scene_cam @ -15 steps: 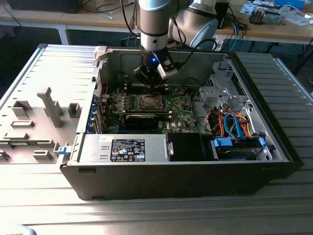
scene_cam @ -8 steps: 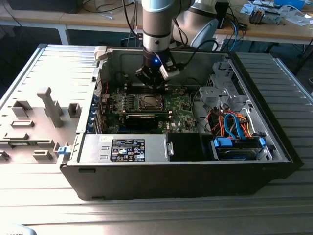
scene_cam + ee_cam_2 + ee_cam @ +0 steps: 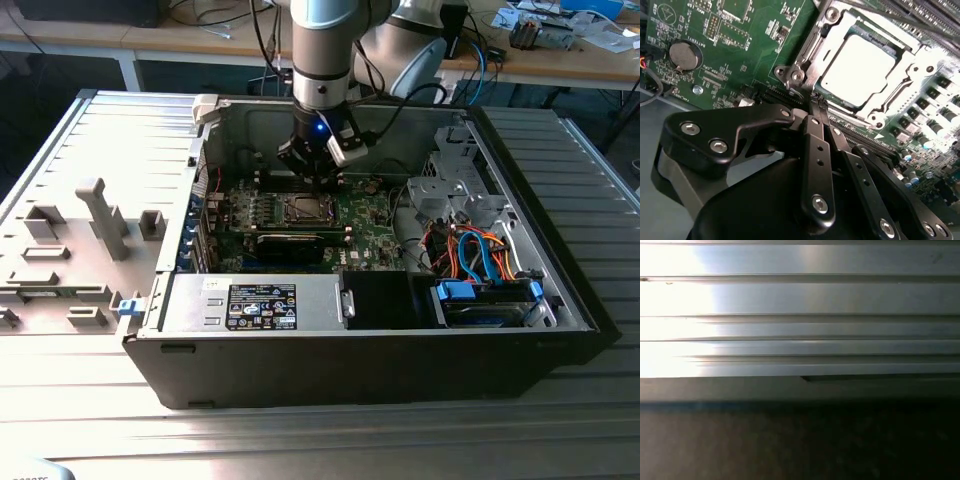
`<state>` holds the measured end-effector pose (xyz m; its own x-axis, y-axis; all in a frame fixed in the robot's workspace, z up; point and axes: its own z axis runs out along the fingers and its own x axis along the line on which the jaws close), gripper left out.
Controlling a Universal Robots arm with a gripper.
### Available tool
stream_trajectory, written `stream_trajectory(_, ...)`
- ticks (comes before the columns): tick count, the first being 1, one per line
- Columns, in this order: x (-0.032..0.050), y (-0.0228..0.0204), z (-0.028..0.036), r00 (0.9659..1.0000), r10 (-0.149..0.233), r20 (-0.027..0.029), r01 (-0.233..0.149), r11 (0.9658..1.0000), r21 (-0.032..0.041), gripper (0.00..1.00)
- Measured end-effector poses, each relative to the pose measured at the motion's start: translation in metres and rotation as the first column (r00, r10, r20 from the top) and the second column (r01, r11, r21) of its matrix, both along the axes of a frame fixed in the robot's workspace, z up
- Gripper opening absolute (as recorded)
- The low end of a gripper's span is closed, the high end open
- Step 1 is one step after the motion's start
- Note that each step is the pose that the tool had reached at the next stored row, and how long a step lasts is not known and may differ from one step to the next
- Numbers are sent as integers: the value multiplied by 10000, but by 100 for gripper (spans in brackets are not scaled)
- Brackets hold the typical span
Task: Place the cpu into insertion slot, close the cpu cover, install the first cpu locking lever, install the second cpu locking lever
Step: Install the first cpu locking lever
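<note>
Fingers of my gripper are drawn together with nothing between them, tips resting at the corner of the cpu cover, beside what I take to be a locking lever's end. I see the cpu seated flat in the insertion slot, with the cover lying down over it and its silvery top showing through the window. I judge the lever step is in hand. To do it well I would press only on the lever, keep clear of the green motherboard, and move slowly along its arc. In the exterior view the arm stands inside the open computer case, on the ribbed metal surface.
</note>
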<state>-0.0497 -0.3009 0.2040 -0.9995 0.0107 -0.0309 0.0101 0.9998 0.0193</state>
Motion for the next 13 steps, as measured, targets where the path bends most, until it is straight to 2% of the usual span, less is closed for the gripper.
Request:
stream_trajectory(3, 20, -2, -14, 10000, 1, -3, -1, 10000, 16, 11)
stream_trajectory(6, 35, 2, -27, 10000, 24, -3, -24, 10000, 66, 11)
stream_trajectory(9, 37, 20, -34, 10000, 54, 2, -54, 9998, 212, 11)
stream_trajectory(11, 37, 21, -28, 10000, 56, 12, -57, 9998, 215, 11)
stream_trajectory(13, 39, 23, 14, 10000, 56, 25, -56, 9997, 227, 11)
